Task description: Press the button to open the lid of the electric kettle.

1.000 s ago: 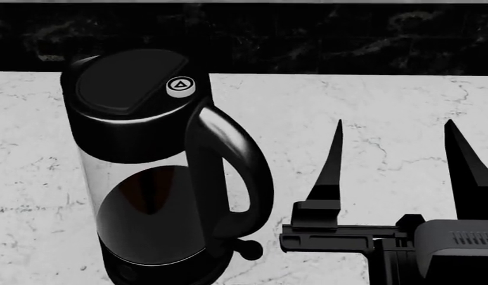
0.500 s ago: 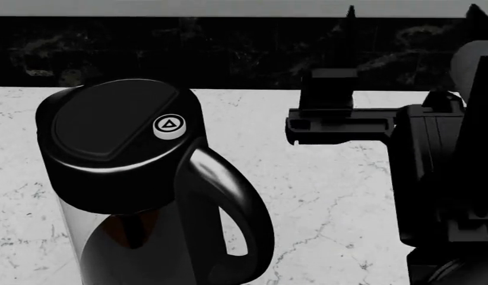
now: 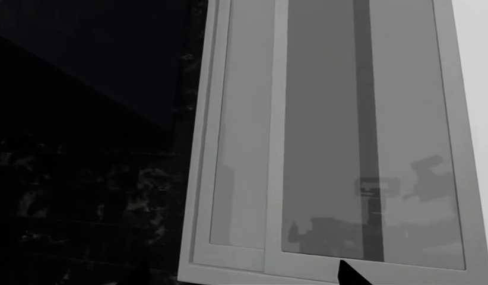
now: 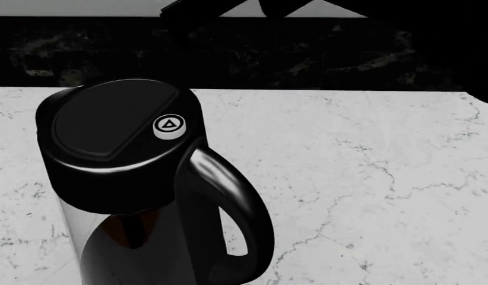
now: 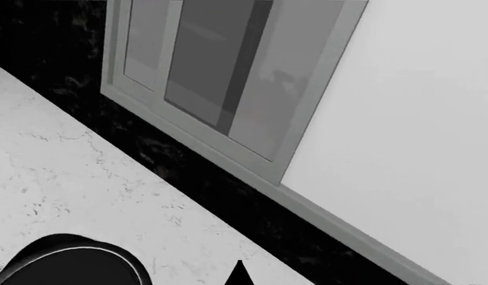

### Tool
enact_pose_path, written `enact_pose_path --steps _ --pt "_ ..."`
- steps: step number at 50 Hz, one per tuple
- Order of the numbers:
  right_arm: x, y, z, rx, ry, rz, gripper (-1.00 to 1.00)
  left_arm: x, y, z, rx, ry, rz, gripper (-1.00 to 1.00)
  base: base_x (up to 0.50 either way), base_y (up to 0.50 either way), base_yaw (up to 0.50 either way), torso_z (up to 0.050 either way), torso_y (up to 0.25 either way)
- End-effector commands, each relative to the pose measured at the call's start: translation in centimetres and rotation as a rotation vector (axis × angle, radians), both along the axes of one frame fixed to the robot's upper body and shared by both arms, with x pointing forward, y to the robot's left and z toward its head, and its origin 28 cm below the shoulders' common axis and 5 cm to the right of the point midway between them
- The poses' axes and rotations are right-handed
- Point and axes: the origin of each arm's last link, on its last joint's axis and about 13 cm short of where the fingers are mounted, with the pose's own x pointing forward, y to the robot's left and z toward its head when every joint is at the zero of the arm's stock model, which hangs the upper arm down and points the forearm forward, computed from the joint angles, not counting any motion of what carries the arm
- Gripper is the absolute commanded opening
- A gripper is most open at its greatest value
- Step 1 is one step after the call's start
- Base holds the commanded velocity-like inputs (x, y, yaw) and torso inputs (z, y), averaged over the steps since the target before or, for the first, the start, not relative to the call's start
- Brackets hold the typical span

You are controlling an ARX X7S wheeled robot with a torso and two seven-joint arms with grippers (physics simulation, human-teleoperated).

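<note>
The electric kettle (image 4: 141, 237) stands at the left of the head view, a clear glass body with a curved black handle (image 4: 236, 208). Its flat black lid (image 4: 105, 122) is down inside the glossy collar. The round silvery button (image 4: 168, 126) with its dark triangle sits on the collar above the handle, with nothing touching it. The kettle's top edge (image 5: 62, 264) shows in the right wrist view, near the one right fingertip (image 5: 239, 274) that shows. One left fingertip (image 3: 351, 275) shows before a window. Neither wrist view shows how the jaws stand.
The white marble counter (image 4: 371, 178) stretches to the right of the kettle, against a dark backsplash (image 4: 307, 53). Dark arm parts (image 4: 228, 7) cross the top edge of the head view. A grey-framed window (image 5: 228, 77) and a white wall (image 5: 418, 119) lie beyond the counter.
My right gripper, seen open over the counter to the right of the kettle, has risen out of the head view; only dark parts remain at the top edge. The kettle has not moved.
</note>
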Motion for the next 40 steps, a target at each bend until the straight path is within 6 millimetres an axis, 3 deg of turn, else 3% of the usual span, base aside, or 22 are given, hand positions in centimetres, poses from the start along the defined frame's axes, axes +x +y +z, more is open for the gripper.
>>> enact_pose_path --steps 1,9,24,40 --pt "-0.2 0.6 2.2 -0.120 0.174 0.097 -1.00 -0.1 0.1 0.1 -0.004 -0.003 0.002 1.00 0.00 0.00 0.00 0.000 0.000" --pt "0.7 2.4 0.7 -0.221 0.226 0.152 -1.00 -0.2 0.1 0.1 0.001 -0.004 0.002 1.00 0.00 0.00 0.00 0.000 0.000" --pt "3.3 3.5 -1.5 -0.285 0.364 0.135 -1.00 -0.2 0.0 0.1 0.010 -0.004 -0.005 1.00 0.00 0.00 0.00 0.000 0.000" --pt "2.2 5.0 -2.1 -0.406 0.379 0.259 -1.00 -0.3 0.1 0.2 0.006 -0.006 -0.005 1.00 0.00 0.00 0.00 0.000 0.000"
